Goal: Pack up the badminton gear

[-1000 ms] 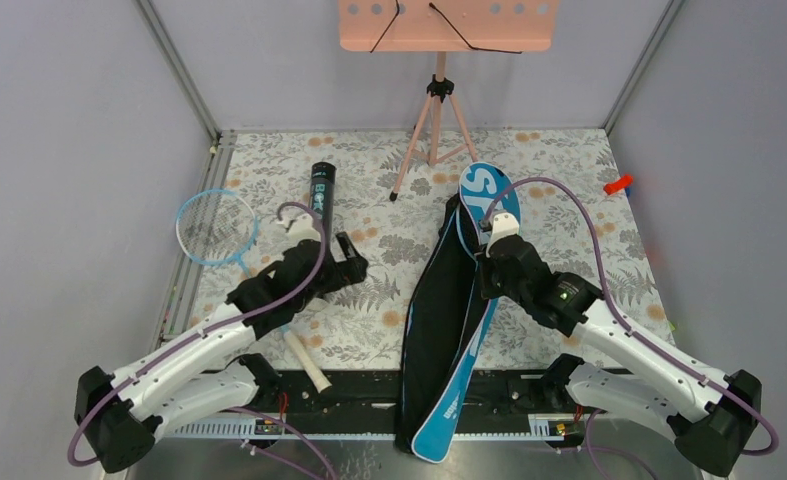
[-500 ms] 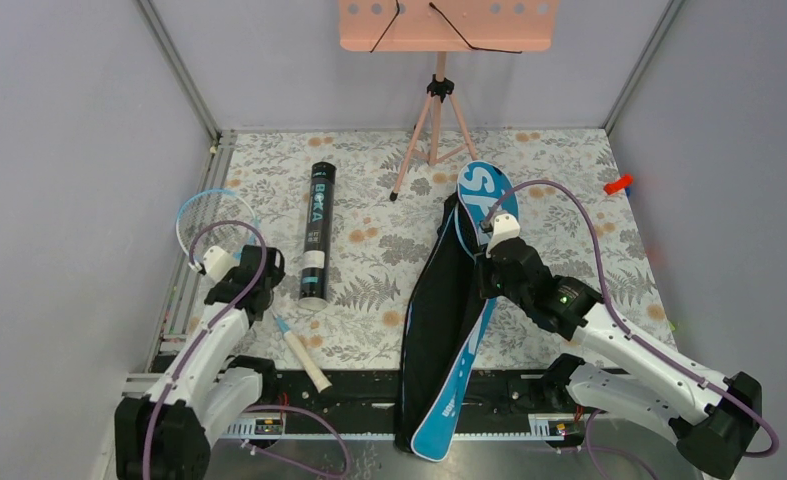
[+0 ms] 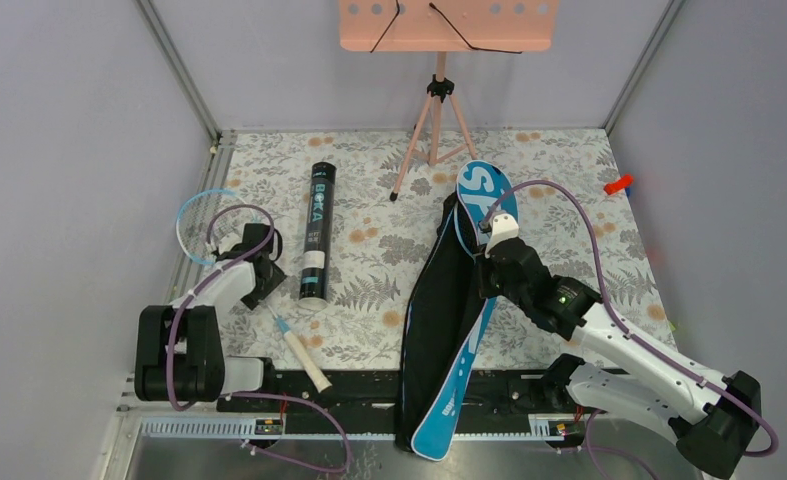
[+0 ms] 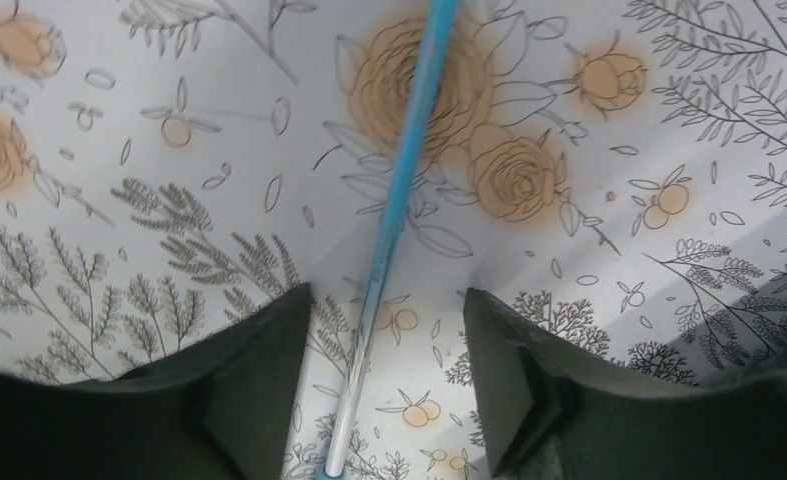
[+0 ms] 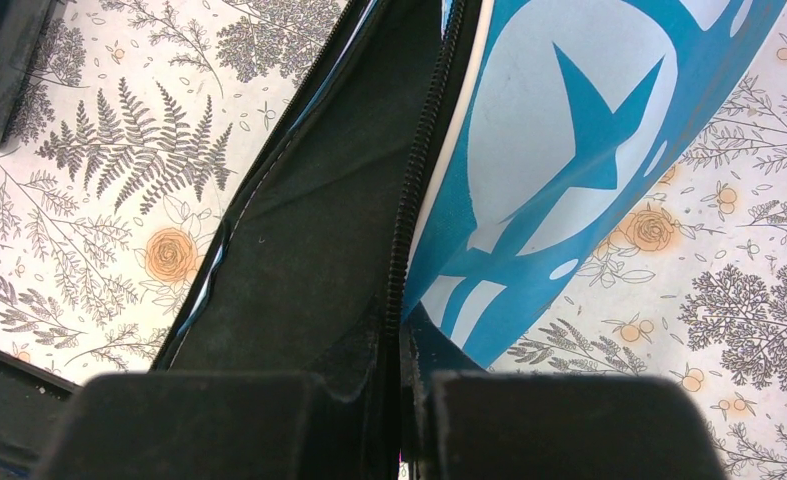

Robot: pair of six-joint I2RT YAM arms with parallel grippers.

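Left fingers (image 4: 254, 395) spread, straddling the racket (image 4: 397, 200) shaft with room either side; right fingers (image 5: 219, 425) pinch the zipper edge of the bag (image 5: 569, 150).

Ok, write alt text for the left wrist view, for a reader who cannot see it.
The left tool has its two dark fingers apart at the bottom edge, with a thin light-blue racket shaft running up between them to the top of the frame. Underneath is a white cloth printed with orange roses and grey ferns.
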